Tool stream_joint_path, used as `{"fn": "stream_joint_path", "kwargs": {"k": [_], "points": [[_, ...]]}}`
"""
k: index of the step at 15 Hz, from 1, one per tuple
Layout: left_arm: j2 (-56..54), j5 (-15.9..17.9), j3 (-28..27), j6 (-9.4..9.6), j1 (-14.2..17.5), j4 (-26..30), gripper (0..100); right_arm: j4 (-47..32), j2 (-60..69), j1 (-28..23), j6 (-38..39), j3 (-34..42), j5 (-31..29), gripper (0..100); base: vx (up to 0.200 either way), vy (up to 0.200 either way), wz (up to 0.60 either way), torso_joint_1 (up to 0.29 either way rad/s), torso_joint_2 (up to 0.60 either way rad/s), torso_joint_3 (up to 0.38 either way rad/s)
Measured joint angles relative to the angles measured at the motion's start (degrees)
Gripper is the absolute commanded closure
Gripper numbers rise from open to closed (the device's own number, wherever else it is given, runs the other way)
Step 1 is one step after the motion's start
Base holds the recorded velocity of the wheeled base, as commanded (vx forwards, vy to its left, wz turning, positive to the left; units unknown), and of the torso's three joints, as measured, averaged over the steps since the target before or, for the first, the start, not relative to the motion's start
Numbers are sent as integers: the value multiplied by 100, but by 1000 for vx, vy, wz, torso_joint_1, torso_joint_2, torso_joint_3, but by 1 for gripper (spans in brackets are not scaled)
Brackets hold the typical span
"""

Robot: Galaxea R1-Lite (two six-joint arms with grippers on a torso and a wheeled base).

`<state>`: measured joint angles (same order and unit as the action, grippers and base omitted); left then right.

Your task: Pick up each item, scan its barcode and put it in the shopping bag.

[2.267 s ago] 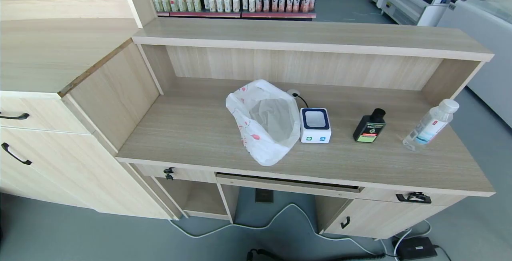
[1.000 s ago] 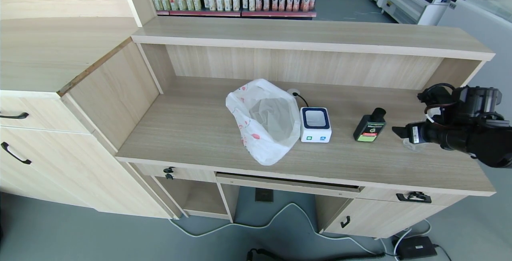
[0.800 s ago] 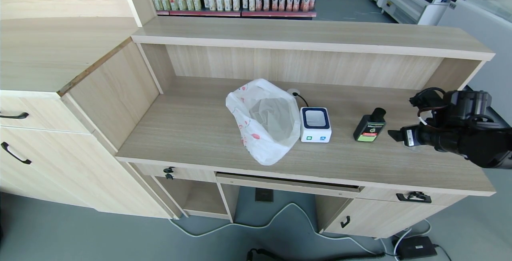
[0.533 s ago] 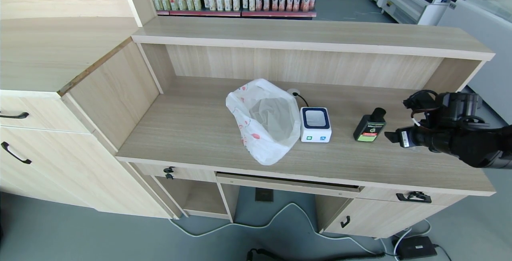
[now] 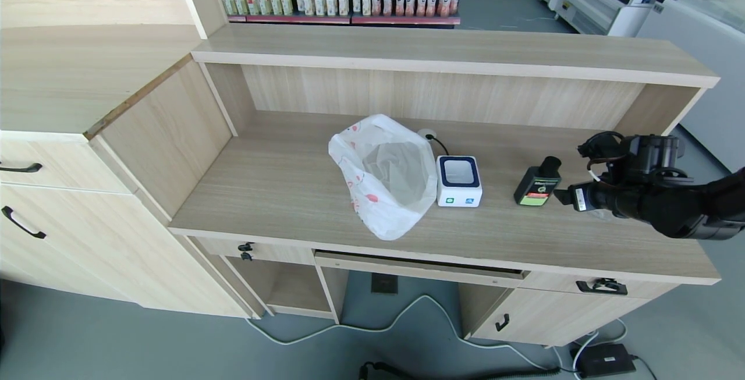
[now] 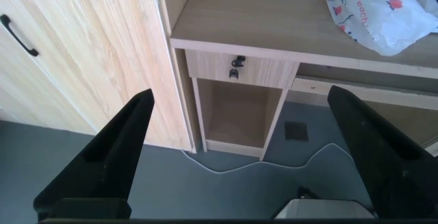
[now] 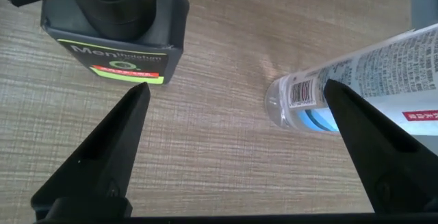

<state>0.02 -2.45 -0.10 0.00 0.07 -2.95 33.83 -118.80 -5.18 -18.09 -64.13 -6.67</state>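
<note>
Black bottle (image 5: 536,185) sits on wooden counter (image 5: 279,194) right of scanner (image 5: 458,181), clear water bottle (image 7: 363,80) near it. Right gripper (image 7: 234,90) hovers above both, fingers spread, holding nothing. Left gripper (image 6: 241,95) also spread, low before counter front. Shopping bag (image 5: 387,173) touching scanner's left

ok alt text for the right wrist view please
The open right tool hangs above a wooden counter, its two dark fingers spread. A black bottle with a green label sits near one finger, a clear water bottle near the other.
</note>
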Motion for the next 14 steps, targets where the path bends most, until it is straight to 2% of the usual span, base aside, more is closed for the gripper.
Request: {"fn": "stream_joint_path", "kwargs": {"k": [11,14], "points": [[0,2,0,0,0,2,0,-35,-660,329,266,-946,76,0,0,0,0,0,0,0],[0,2,0,0,0,2,0,-9,-758,525,595,-1028,244,0,0,0,0,0,0,0]]}}
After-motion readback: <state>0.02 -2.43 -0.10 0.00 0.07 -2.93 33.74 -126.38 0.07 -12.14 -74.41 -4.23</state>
